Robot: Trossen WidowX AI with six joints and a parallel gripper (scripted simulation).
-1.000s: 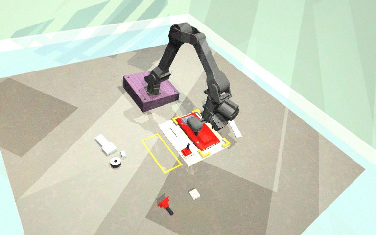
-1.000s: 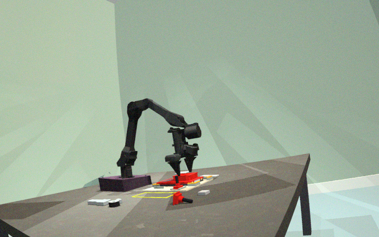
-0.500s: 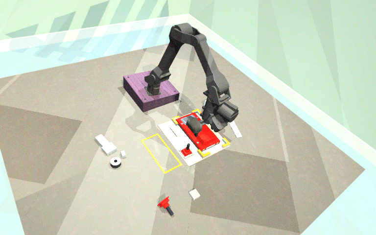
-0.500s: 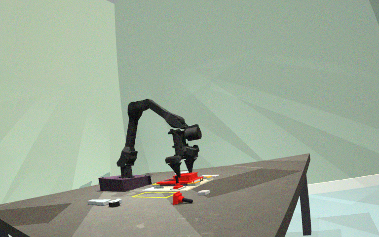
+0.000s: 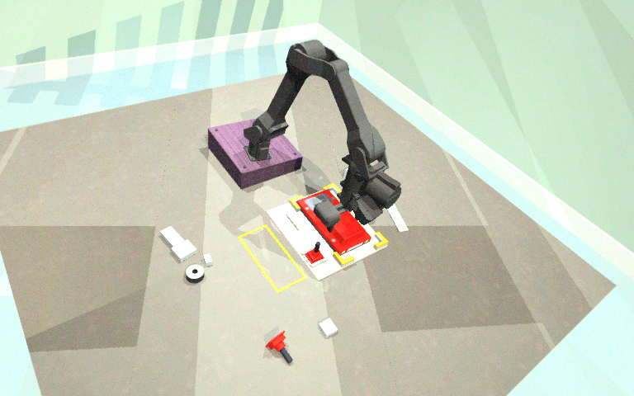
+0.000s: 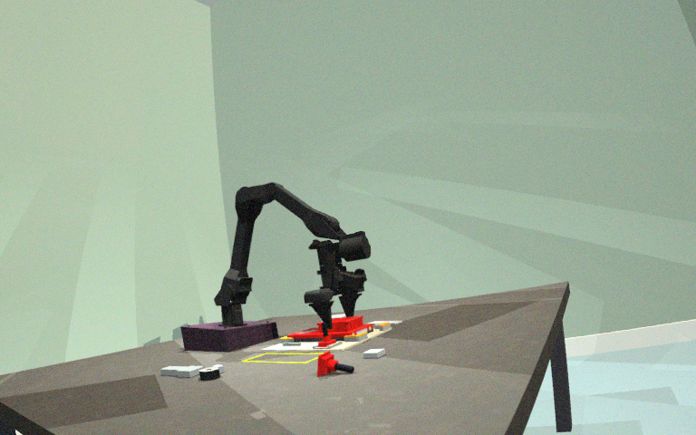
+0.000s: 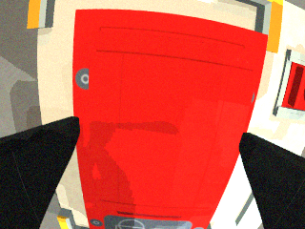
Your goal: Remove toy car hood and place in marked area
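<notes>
The red toy car (image 5: 333,241) (image 6: 303,335) lies on a white board between yellow corner pieces. Its raised red section (image 5: 355,230) (image 6: 350,323) is at the end away from the arm's base; the wrist view shows a broad red top (image 7: 167,86) there, but I cannot clearly tell the hood's edges. My gripper (image 5: 350,225) (image 6: 338,322) (image 7: 163,134) is wide open and empty, low over the car, one finger to each side; whether a fingertip touches it is hidden. The marked area is a yellow rectangle (image 5: 258,264) (image 6: 276,362) on the table beside the board.
A red piece with a black stick (image 5: 314,256) stands on the board (image 5: 280,214). On the table lie another red piece with a dark handle (image 5: 279,344) (image 6: 325,363), a white block (image 5: 328,327) (image 6: 373,353), a black-and-white wheel (image 5: 195,273) (image 6: 209,374) and white pieces (image 5: 183,250).
</notes>
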